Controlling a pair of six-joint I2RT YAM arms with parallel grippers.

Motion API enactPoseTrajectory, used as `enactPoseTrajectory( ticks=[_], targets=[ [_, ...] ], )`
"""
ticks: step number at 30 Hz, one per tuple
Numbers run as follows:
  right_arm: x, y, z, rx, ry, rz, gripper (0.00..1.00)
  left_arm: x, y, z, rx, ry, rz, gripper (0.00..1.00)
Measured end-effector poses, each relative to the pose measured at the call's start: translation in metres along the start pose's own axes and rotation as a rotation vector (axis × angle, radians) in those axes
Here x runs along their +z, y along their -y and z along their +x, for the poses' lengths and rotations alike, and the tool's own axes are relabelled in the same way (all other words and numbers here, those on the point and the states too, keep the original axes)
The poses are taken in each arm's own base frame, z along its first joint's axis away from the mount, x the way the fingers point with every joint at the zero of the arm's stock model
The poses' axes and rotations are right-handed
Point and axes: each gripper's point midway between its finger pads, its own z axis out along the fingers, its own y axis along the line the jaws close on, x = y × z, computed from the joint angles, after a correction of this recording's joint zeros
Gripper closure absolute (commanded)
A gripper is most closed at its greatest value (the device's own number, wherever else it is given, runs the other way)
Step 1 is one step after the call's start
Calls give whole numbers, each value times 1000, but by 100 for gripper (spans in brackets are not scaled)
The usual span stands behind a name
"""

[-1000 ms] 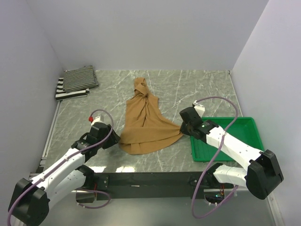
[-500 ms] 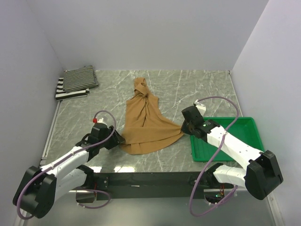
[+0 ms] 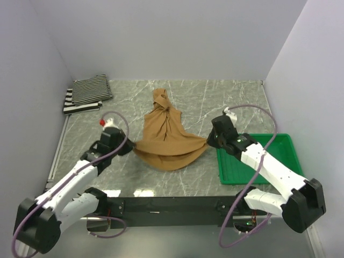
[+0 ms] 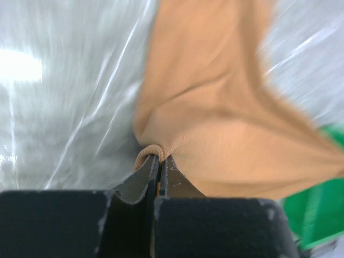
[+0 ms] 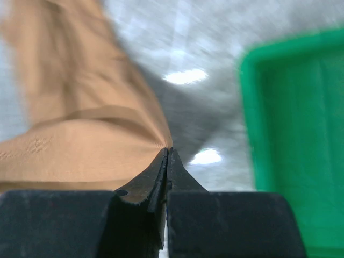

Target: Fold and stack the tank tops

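Because pale walls close in on three sides, I judge that I have little room to swing cloth wide, so any fold has to stay over the grey marbled surface, which looks smooth and hard enough for fabric to slide on it without catching. Near the middle of it lies the tan tank top, its twisted straps pointing at the far wall and its hem stretched between my two arms. It bellies toward me in a slack curve, so I take it to be light, limp and a little stretchy. It will not hold a crease unaided, and the two hem corners look like the right places to hold it. Just beside its right corner sits the green tray, which I should keep the cloth out of. Well apart, in the far left corner, the pinstriped top rests folded on the wide-striped top. My left end effector is clamped on a small roll of the left hem corner, and my right end effector pinches the right corner tightly.
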Motion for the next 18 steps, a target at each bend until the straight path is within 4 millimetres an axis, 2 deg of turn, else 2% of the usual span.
enactPoseTrajectory(
  ticks=[2, 4, 7, 9, 11, 12, 15, 18],
  targets=[
    [-19, -20, -22, 18, 44, -75, 100, -21, 24, -37, 2, 97, 27, 99],
    [-47, -42, -48, 36, 105, -164, 100, -55, 53, -80, 6, 221, 76, 100],
    [-100, -71, -89, 64, 211, -315, 100, -110, 89, -131, 9, 374, 152, 100],
    [-145, -89, -117, 81, 293, -424, 100, -151, 113, -161, 13, 466, 207, 99],
    [-191, -101, -142, 92, 368, -518, 100, -190, 133, -186, 21, 542, 258, 99],
    [-216, -107, -155, 96, 411, -569, 100, -203, 140, -195, 24, 564, 270, 99],
    [-272, -120, -186, 95, 514, -670, 100, -251, 165, -226, 33, 658, 333, 99],
    [-313, -130, -213, 92, 598, -727, 100, -273, 185, -246, 43, 705, 368, 99]
  ],
)
